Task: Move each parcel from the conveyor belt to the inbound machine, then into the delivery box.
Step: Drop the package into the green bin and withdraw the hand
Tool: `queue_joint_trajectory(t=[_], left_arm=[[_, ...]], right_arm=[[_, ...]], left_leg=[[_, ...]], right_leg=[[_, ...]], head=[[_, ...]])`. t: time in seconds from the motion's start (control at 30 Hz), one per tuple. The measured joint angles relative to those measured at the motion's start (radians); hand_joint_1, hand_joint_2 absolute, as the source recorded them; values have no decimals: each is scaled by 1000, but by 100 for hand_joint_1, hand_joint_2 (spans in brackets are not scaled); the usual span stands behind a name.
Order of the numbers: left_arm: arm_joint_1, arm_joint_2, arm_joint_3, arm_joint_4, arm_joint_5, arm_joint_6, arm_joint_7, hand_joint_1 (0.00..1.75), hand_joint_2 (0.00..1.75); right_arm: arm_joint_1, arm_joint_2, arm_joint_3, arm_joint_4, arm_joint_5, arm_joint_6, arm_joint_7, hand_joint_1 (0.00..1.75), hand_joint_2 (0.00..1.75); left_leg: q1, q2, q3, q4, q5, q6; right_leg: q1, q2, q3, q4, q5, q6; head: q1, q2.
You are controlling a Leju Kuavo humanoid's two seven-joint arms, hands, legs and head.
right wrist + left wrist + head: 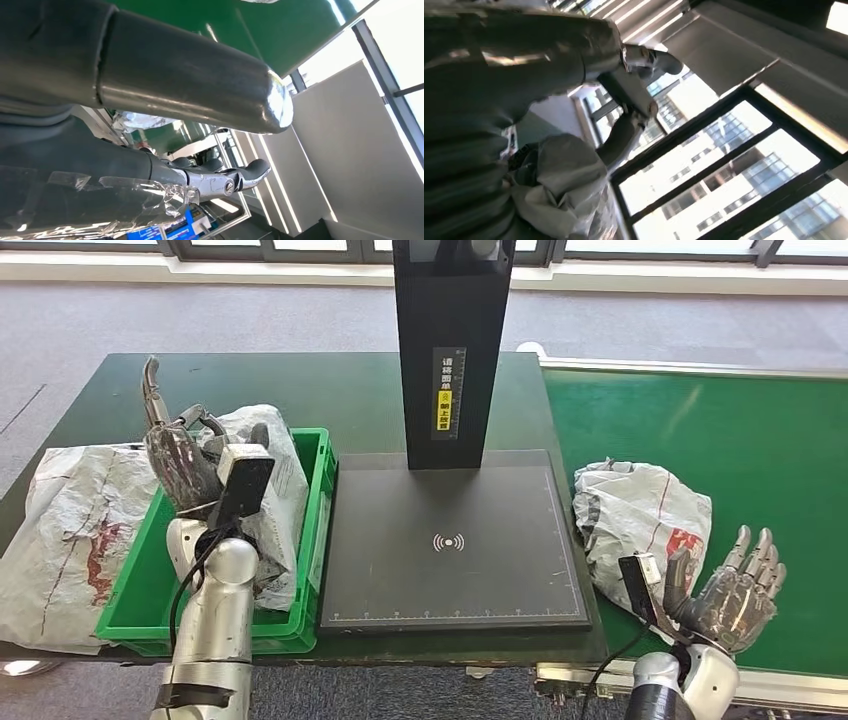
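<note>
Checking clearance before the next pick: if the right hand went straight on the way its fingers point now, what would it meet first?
Probably nothing: the right hand points up and away over bare green conveyor belt; the grey parcel lies beside it.

A crumpled grey parcel [640, 515] with a red-printed label is lying on the green conveyor belt [740, 460], at 3 o'clock of the black inbound machine [452, 540]. Another grey parcel [270, 475] is sitting in the green delivery box [315, 540] at 9 o'clock.
</note>
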State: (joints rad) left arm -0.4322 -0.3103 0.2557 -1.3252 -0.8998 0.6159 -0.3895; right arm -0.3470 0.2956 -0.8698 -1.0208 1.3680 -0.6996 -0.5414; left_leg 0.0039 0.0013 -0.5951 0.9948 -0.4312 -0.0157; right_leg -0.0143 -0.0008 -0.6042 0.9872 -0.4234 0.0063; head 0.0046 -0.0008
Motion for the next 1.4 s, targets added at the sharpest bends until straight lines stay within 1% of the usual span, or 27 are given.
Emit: queue_joint_trajectory(t=[0.07,0.17,0.27,0.33,0.43,0.47,0.53,0.57,0.63,0.73,0.83,0.9,0.93,1.0,1.03,1.1,1.23,1.33,1.4], left_arm=[[-1,9,-5,17,36,-33,16,0,175],[-1,14,0,29,165,-33,-64,0,175],[1,20,7,33,214,-33,-98,0,175],[2,23,10,34,200,-39,-99,0,175],[1,27,3,48,33,-71,-36,0,175],[1,27,0,53,-16,-70,-41,0,175],[2,26,-1,56,-3,-56,-103,0,175],[3,26,-2,57,16,-57,-109,0,175],[6,27,-5,56,59,-51,-75,0,175],[17,27,-7,48,133,-21,-51,0,175],[22,26,-15,47,23,-35,-14,0,175],[25,24,-21,47,-27,-35,-10,0,175],[25,23,-23,47,-27,-31,-12,0,175],[30,23,-24,43,34,-7,-40,0,175],[34,23,-23,37,81,9,-58,0,175],[48,23,-22,17,132,30,-82,0,175],[76,12,-34,-26,75,24,-69,0,175],[87,4,-58,-47,34,-5,-43,0,175],[88,-1,-80,-49,15,-27,-29,0,175]], right_arm=[[2,0,0,2,-7,0,-2,0,0],[8,0,0,4,-15,0,-6,0,0],[12,0,0,4,-17,0,-10,0,0],[12,0,0,5,-18,0,-12,0,0],[12,0,0,8,-23,0,-16,0,0],[12,0,0,10,-28,0,-19,0,0],[12,0,0,13,-34,0,-23,0,0],[13,0,0,14,-34,0,-24,0,0],[14,0,0,16,-44,0,-33,0,0],[14,1,9,32,-107,0,-76,0,0],[14,1,44,56,-167,0,-111,0,0],[14,1,68,67,-179,0,-119,0,0],[14,1,76,72,-186,1,-122,0,0],[16,3,94,81,-231,19,-135,0,0],[21,4,114,83,-274,39,-144,0,0],[42,8,193,80,-372,100,-155,0,0],[88,32,418,29,-487,222,-135,0,0],[87,37,563,-1,-584,295,-129,0,0],[76,37,643,-7,-635,323,-131,0,0]], left_leg=[[0,0,0,0,0,0],[0,0,0,0,0,0],[0,0,-1,0,0,0],[0,0,-1,0,0,0],[0,-1,-1,0,0,0],[0,-1,-1,0,0,0],[0,-1,-1,0,0,0],[0,-1,-1,0,0,0],[0,-1,-1,0,0,0],[0,-1,-1,0,0,0],[0,-1,-1,0,0,0],[0,-1,-1,0,0,0],[0,-1,-1,0,0,0],[0,-1,-1,0,0,0],[0,-1,-1,0,0,0],[0,-1,-1,0,0,0],[0,0,-1,-1,0,-1],[1,0,-1,-1,1,-1],[1,0,-1,-1,1,-1]], right_leg=[[0,0,0,0,0,0],[0,0,-1,0,0,0],[0,0,0,0,0,0],[0,0,-1,0,0,0],[0,-1,0,0,0,0],[0,-1,0,0,0,0],[0,-1,0,0,0,0],[0,0,0,0,0,0],[0,0,0,0,0,0],[0,0,0,0,0,0],[0,-1,0,0,0,0],[0,-1,0,0,0,0],[0,0,0,0,0,0],[0,0,0,0,0,0],[0,0,0,1,0,0],[0,0,0,1,0,0],[0,0,-1,1,-1,-1],[0,0,-2,1,0,-1],[0,0,-2,1,0,-1]], head=[[0,0],[0,0],[0,0],[0,0],[0,0],[0,0],[0,0],[0,0],[0,0],[0,0],[0,0],[0,0],[0,0],[0,0],[0,0],[0,0],[0,0],[0,0],[0,0]])
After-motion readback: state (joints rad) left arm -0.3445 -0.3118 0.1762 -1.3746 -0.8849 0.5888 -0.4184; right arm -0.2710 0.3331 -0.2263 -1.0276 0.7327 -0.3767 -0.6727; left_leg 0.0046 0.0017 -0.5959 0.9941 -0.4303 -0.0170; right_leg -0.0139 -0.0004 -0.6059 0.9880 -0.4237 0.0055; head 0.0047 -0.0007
